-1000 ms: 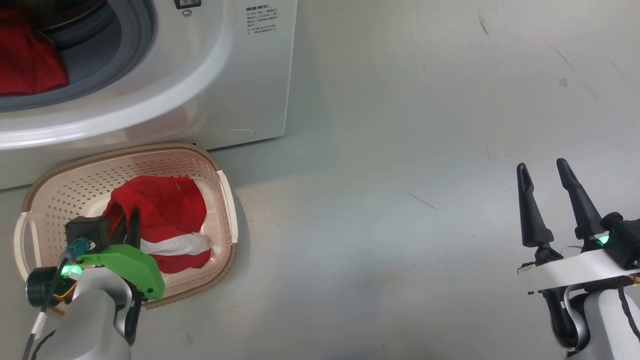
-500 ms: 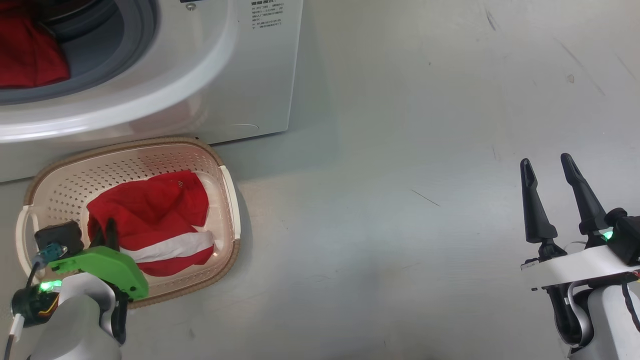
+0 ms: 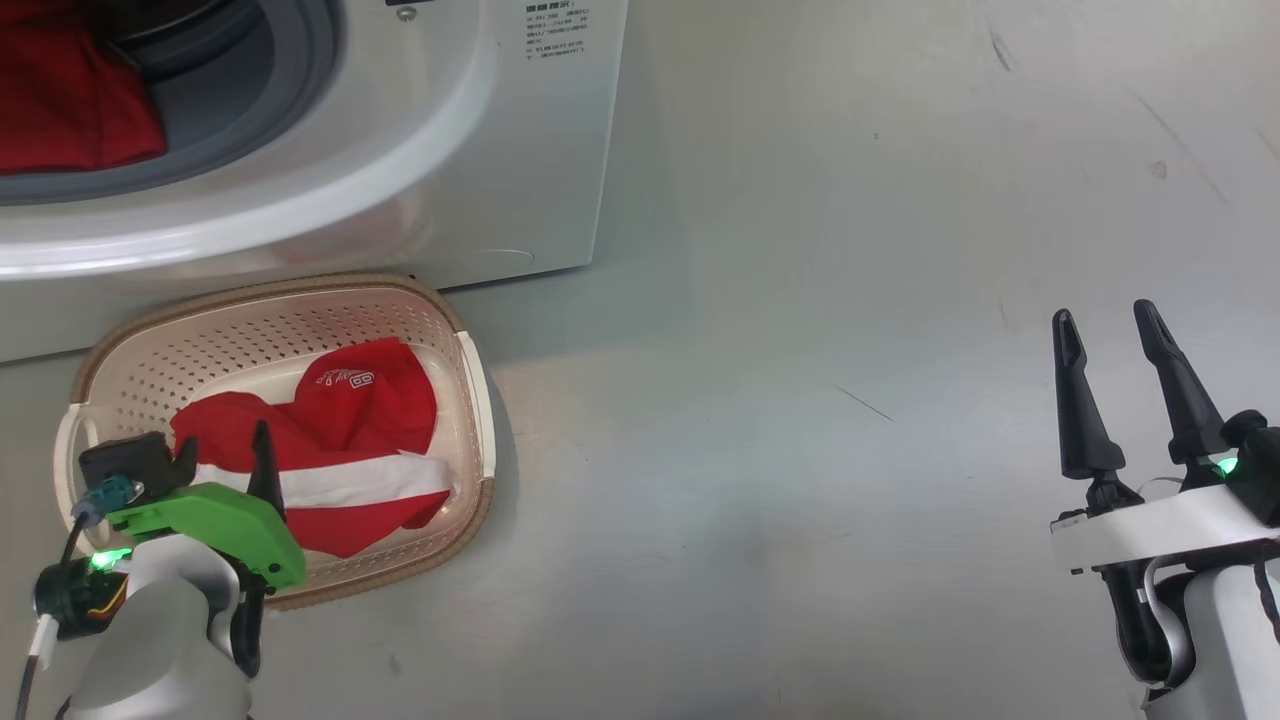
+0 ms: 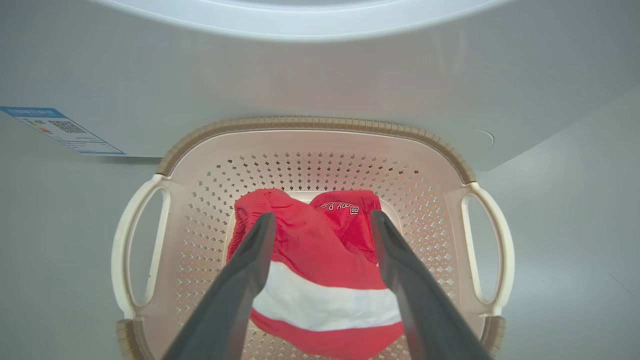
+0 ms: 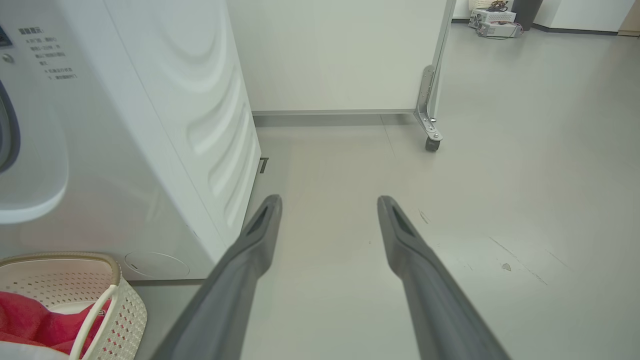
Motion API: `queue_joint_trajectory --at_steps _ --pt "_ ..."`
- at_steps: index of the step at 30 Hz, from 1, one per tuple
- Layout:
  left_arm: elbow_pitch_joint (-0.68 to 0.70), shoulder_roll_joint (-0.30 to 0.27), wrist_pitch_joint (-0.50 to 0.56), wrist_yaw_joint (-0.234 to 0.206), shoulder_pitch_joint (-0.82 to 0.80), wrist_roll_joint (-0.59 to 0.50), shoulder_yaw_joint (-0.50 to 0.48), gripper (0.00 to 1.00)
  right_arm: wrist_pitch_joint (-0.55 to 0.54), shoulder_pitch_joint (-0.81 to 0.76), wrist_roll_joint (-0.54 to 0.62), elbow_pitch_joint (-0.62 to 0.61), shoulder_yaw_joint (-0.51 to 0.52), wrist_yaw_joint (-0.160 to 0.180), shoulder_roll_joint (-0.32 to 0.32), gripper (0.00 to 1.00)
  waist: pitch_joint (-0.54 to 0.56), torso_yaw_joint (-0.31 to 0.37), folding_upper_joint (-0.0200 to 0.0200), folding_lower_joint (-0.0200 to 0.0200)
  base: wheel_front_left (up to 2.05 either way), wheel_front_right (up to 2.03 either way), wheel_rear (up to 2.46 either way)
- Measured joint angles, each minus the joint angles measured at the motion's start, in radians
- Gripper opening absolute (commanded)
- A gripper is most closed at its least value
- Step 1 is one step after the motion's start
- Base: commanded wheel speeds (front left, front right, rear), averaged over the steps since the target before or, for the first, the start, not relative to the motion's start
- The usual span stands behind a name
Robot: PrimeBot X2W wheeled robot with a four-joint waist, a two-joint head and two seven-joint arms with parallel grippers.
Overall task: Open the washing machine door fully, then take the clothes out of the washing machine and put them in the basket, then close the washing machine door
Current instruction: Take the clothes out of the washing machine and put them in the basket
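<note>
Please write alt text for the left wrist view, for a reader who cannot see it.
A red garment with a white stripe lies in a cream perforated basket, with the two dark fingers of the open left gripper poised over it. Behind the basket stands the white washing machine.

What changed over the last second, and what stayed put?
The left gripper opened and let go of the red garment, which now lies flatter in the basket. The right gripper stayed open over the floor; red clothes remain in the washing machine.
</note>
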State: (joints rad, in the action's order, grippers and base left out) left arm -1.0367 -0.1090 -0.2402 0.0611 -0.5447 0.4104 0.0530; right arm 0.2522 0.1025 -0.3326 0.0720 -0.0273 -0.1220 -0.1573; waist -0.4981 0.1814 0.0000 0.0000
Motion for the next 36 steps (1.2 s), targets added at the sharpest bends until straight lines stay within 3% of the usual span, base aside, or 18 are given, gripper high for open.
queue_joint_trajectory --at_steps 12,25,36 --pt "0.02 0.026 -0.009 0.03 -0.008 -0.029 0.044 1.0 0.0 0.001 0.0 0.013 0.006 0.0 0.004 1.0 0.067 -0.052 0.0 0.0 0.0 0.0 0.0" --pt "0.23 0.047 -0.009 0.047 0.0 -0.082 0.062 1.0 0.0 -0.01 0.0 0.038 0.014 0.0 0.009 1.0 0.179 -0.142 0.0 0.0 0.0 0.0 0.0" --pt "0.359 0.062 -0.009 0.058 0.124 -0.093 0.067 1.0 0.0 -0.072 0.002 0.063 0.018 0.0 0.021 1.0 0.301 -0.222 0.0 0.0 0.0 0.0 0.0"
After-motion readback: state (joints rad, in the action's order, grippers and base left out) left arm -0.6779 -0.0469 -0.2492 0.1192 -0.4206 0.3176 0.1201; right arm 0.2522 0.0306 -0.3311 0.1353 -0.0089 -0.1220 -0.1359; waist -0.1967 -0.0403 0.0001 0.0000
